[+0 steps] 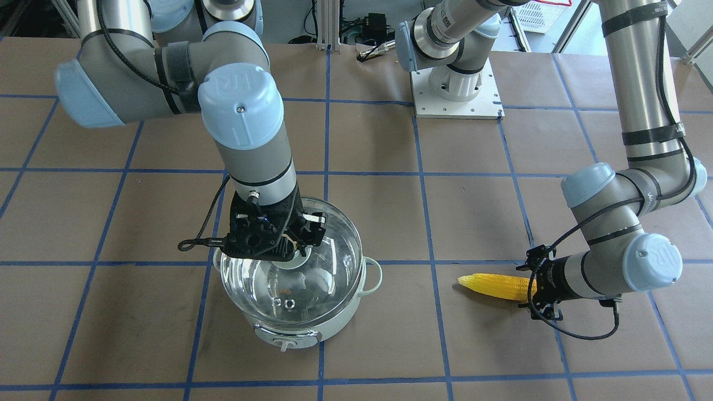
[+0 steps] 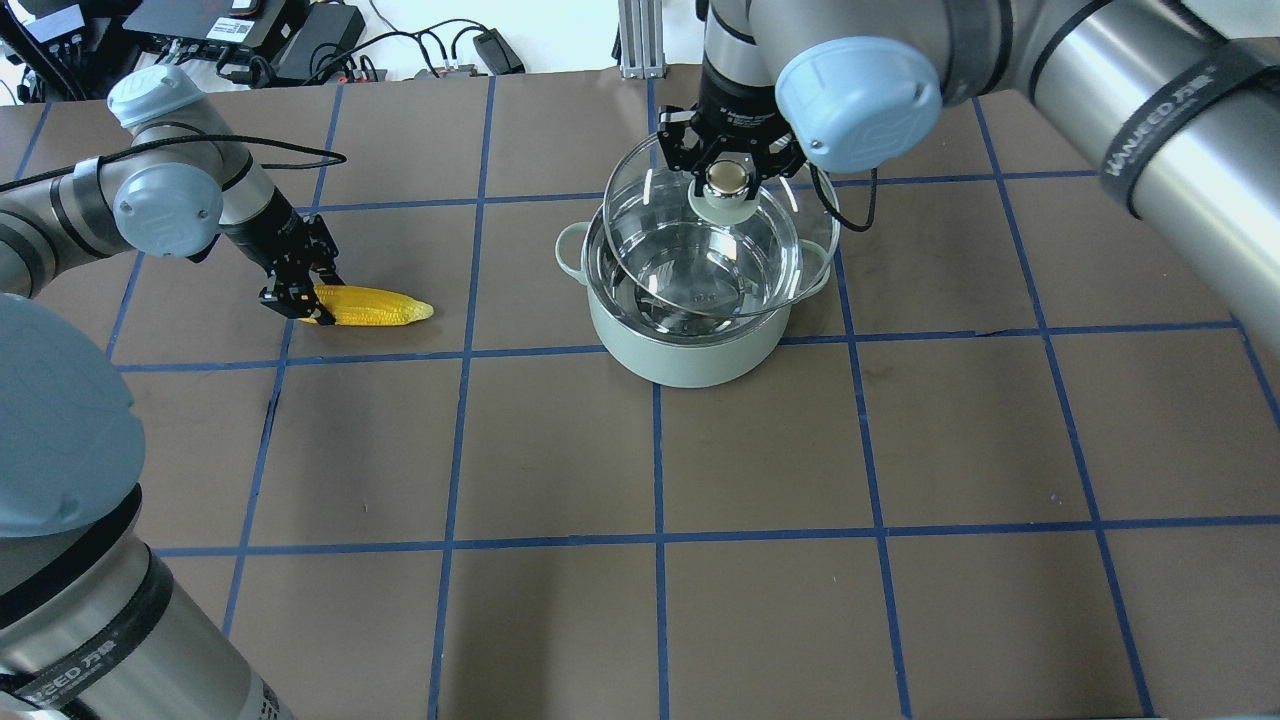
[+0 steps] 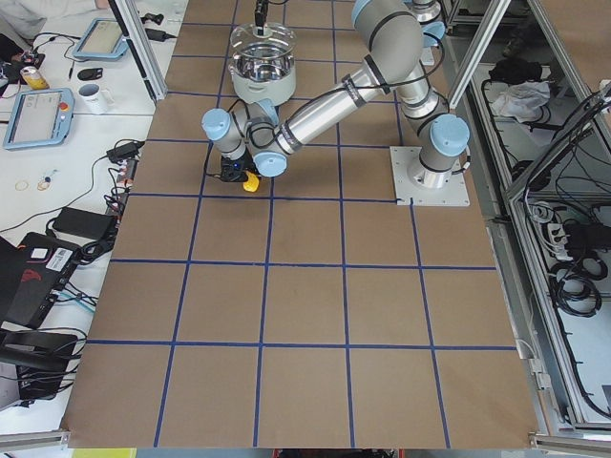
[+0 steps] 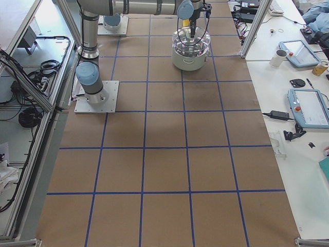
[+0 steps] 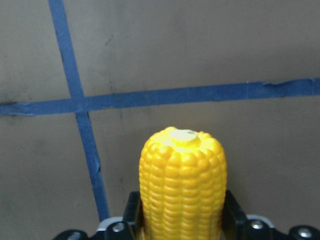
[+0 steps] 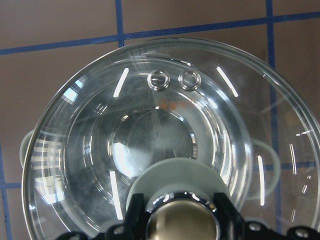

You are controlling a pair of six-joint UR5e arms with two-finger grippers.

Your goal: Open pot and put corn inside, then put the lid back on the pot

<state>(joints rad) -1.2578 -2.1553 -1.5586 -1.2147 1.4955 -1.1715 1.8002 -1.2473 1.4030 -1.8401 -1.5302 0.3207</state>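
The mint-green pot stands on the table right of centre in the overhead view. My right gripper is shut on the knob of the clear glass lid and holds it slightly raised and tilted over the pot's mouth, shifted toward the far side. The right wrist view looks through the lid into the steel interior. The yellow corn lies low over the table at the left. My left gripper is closing on its thick end, with the tip pointing toward the pot. The left wrist view shows the corn between the fingers.
The right arm's white base plate sits at the robot's side of the table. Cables and power bricks lie along the far edge. An operators' bench with tablets and a mug runs beside the table. Blue tape lines grid the brown surface.
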